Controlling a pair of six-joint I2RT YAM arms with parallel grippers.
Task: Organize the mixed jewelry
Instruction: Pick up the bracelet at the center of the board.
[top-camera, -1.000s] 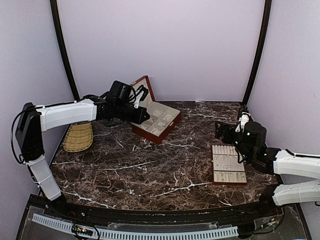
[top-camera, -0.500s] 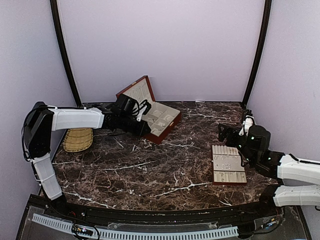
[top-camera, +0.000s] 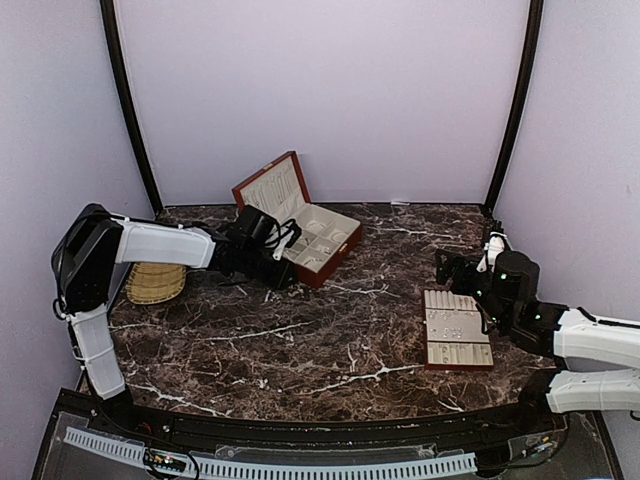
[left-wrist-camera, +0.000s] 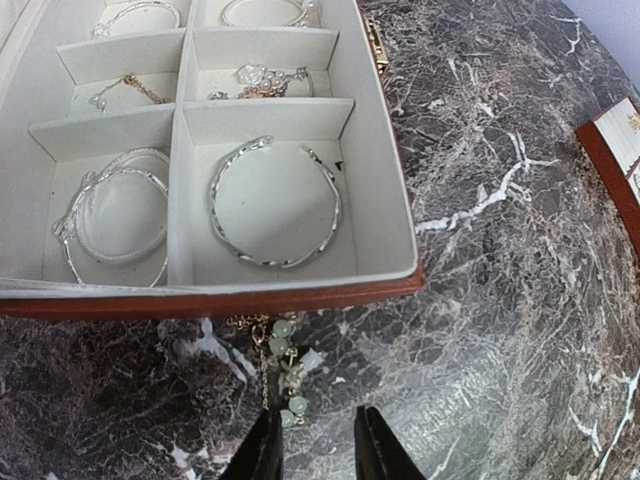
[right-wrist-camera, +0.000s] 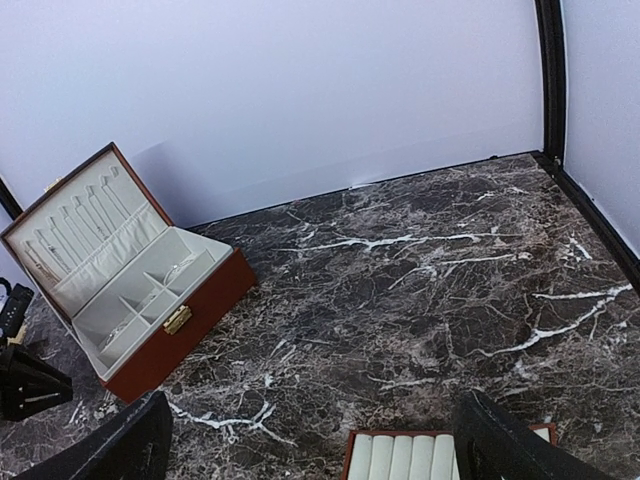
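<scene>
The red-brown wooden box (top-camera: 318, 240) stands open at the back left, and its cream compartments (left-wrist-camera: 385, 190) hold silvery bangles (left-wrist-camera: 275, 200) and small chains. A gold chain with pale green beads (left-wrist-camera: 283, 365) lies on the marble just outside the box's wall. My left gripper (left-wrist-camera: 318, 448) is open and empty, low over the table, its left finger (left-wrist-camera: 262, 455) right by the chain's near end; in the top view it (top-camera: 281, 270) sits at the box's near-left side. My right gripper (right-wrist-camera: 310, 425) is wide open and empty above the cream slotted tray (right-wrist-camera: 400, 458), which also shows in the top view (top-camera: 457, 330).
A woven basket (top-camera: 157, 281) lies at the left edge, behind the left arm. The box's raised lid (top-camera: 270, 186) leans toward the back wall. Black frame posts run up the corners. Marble tabletop (top-camera: 330, 330) lies between box and tray.
My left gripper has come down low over the table at the box's near-left side. The right arm has shifted slightly and then stayed still.
</scene>
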